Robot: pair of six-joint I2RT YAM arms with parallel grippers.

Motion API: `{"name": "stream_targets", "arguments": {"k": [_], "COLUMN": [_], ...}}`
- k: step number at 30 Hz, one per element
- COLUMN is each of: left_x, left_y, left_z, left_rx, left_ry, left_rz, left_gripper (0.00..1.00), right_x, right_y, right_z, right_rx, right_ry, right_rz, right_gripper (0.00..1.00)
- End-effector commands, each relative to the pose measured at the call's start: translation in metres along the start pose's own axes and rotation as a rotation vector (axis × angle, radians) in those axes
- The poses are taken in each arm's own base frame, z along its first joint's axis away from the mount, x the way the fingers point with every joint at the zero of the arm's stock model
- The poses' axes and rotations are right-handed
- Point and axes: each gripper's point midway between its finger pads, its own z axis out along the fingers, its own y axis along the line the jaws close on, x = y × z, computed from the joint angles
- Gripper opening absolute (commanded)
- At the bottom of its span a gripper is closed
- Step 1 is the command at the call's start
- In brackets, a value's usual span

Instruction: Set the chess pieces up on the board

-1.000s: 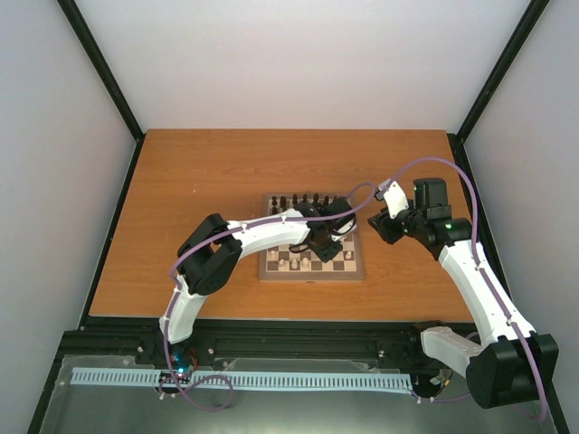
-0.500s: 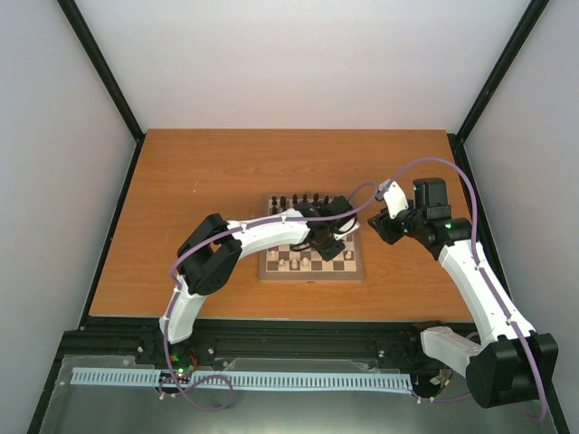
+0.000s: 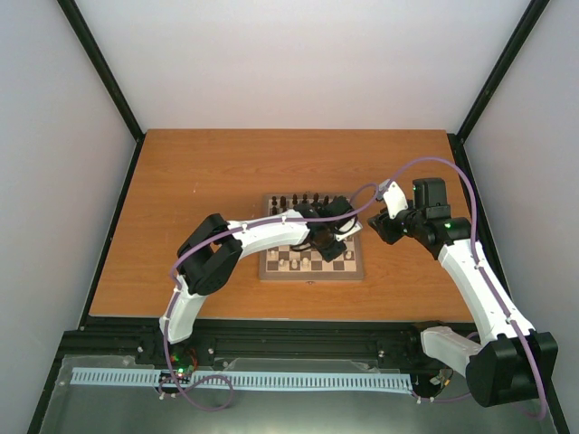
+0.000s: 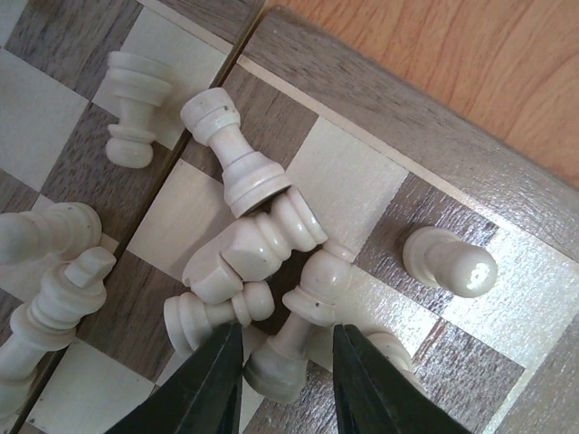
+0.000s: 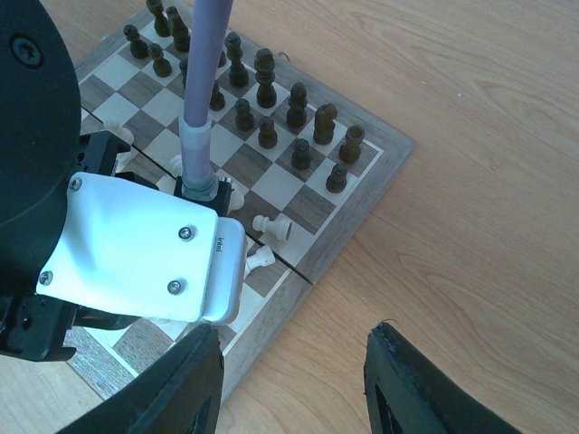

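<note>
Change: the left claw point(image 3: 330, 239) has been shifted slightly rightward over the board point(image 3: 312, 275) and its jaws drawn in a touch. The right arm has not been moved.
Left claw: it is narrowly parted and set astride a toppled cream piece point(image 4: 291, 348). A gap is seen at the right jaw, so no grip is confirmed.
Purpose: that piece is judged to be singled out for standing upright.
Cream heap point(image 4: 253, 244): several pieces lie tangled on their sides just ahead of the claw.
Dark pieces point(image 5: 271, 104): these are ranked upright, well beyond the claw.
Right claw point(image 5: 294, 339): it is held wide and empty beside the board's edge, judged to be parked clear.
Desk point(image 3: 199, 181): orange-brown wood grain.
Room: white walls point(image 3: 298, 63) and black posts point(image 3: 99, 68).
</note>
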Motion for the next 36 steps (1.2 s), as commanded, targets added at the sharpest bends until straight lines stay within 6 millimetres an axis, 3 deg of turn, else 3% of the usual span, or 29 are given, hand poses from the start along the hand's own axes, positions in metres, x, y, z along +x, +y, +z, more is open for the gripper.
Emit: {"name": "stream_targets", "arguments": {"k": [1,15,24,30,36], "left_x": [-0.004,0.031,0.021,0.008,-0.002], "left_y": [0.004,0.015,0.013,0.015,0.003], "left_z": [0.006,0.015,0.003,-0.020,-0.037], "left_rx": [0.005,0.004,0.073,0.160,0.279], "left_ry": [-0.006,0.058,-0.062,-0.212,-0.317], "left_rz": [0.016,-0.041,-0.087,-0.157,-0.182], "left_gripper": [0.29,0.25,0.18,0.17,0.17], "right_x": [0.003,0.008,0.004,-0.003,-0.006], "right_y": [0.000,0.002,0.005,0.021,0.041], "right_z": [0.001,0.009,0.015,0.027,0.044], "right_rx": [-0.009,-0.039,-0.088,-0.237,-0.446], "right_ry": [0.006,0.034,0.034,0.049,0.103], "right_rz": [0.000,0.011,0.030,0.082,0.192], "right_gripper": [0.45,0.45,0.45,0.43,0.43]}}
